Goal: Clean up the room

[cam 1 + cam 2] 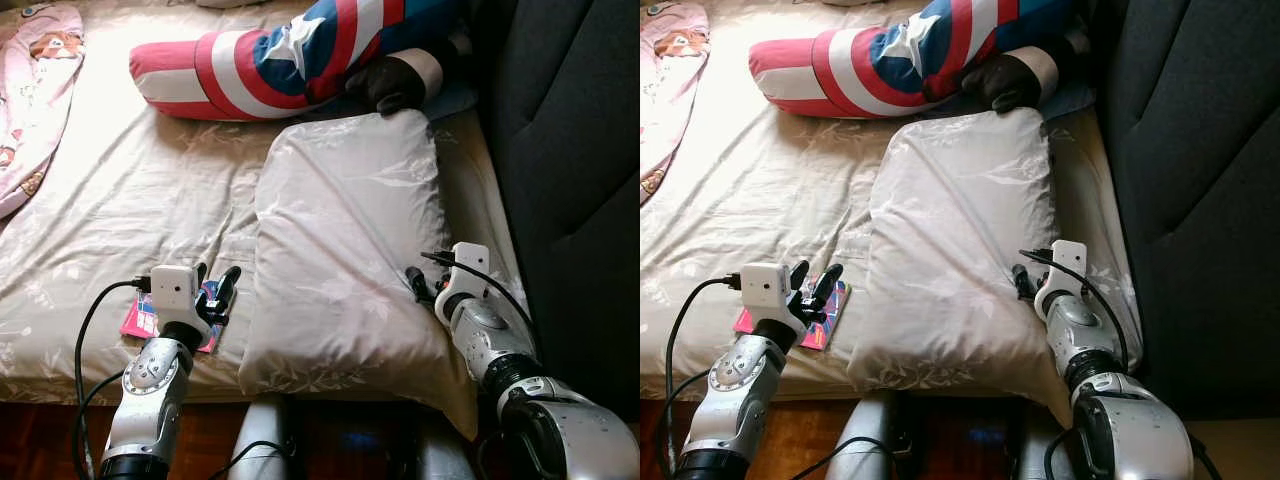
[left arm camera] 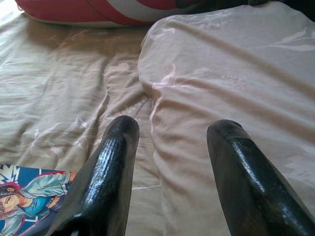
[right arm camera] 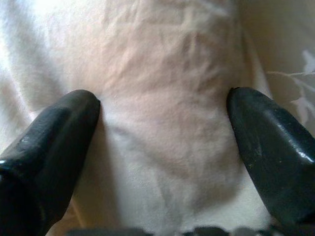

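Pillow [image 1: 345,250] between open right hand [image 3: 160,132] fingers

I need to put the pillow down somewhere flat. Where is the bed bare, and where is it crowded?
Bare sheet lies between the pink blanket, the striped bolster, the pillow and the comic book. Crowded: the headboard side, where the right gripper presses the pillow, and the near edge by the left gripper.

The left gripper [image 1: 218,285] hides part of the comic book [image 1: 143,318] on the bed

left end effector [image 2: 170,172] spread, right end effector [image 3: 162,142] spread
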Tool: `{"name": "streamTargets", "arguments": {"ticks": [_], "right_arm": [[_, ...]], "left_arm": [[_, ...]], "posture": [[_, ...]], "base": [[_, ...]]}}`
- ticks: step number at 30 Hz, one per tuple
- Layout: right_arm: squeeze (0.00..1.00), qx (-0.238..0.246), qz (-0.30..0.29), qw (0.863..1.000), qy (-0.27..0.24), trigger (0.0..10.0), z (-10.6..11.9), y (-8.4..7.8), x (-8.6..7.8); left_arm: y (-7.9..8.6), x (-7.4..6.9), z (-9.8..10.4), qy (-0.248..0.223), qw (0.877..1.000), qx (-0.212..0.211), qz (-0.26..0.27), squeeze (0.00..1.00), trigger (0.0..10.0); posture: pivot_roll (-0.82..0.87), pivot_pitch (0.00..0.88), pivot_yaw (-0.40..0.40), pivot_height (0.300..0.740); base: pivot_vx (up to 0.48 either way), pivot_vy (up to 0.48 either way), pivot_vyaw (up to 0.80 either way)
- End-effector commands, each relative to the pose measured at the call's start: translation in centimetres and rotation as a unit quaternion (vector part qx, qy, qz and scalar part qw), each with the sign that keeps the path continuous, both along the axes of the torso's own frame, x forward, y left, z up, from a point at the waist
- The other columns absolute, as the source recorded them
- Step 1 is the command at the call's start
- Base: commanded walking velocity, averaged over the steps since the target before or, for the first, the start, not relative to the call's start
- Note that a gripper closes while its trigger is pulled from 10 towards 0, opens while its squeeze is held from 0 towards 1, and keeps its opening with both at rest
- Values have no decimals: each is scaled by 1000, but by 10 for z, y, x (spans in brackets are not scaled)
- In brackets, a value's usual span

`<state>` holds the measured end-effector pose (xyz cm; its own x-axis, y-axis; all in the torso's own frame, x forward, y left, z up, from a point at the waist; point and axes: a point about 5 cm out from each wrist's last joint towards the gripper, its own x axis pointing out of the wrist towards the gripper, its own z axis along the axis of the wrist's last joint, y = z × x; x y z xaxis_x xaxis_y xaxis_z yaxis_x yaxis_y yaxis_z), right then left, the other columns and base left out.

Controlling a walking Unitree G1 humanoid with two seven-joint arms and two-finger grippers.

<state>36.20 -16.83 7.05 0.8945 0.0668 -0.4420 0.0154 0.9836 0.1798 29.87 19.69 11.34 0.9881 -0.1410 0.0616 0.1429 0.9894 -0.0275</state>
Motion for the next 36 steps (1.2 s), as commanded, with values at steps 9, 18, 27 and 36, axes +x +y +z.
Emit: {"name": "streamTargets", "arguments": {"ticks": [9,18,27,36], "right_arm": [[0,-18,26,994,108,10000,-45,15,-31],[0,6,54,987,153,10000,-69,28,-52],[0,50,29,984,167,3451,-76,31,-60],[0,50,29,984,167,3451,-76,31,-60]], "left_arm": [[3,-10,-3,11,1000,0,-3,0,10000],[6,-19,-4,19,1000,2,0,0,10000],[8,-23,-3,23,1000,5,0,0,10000],[8,-23,-3,23,1000,5,0,0,10000]], "posture": [[121,344,125,657],[146,365,132,657],[147,369,135,657],[147,369,135,657]], "base": [[0,0,0],[0,0,0],[0,0,0],[0,0,0]]}}
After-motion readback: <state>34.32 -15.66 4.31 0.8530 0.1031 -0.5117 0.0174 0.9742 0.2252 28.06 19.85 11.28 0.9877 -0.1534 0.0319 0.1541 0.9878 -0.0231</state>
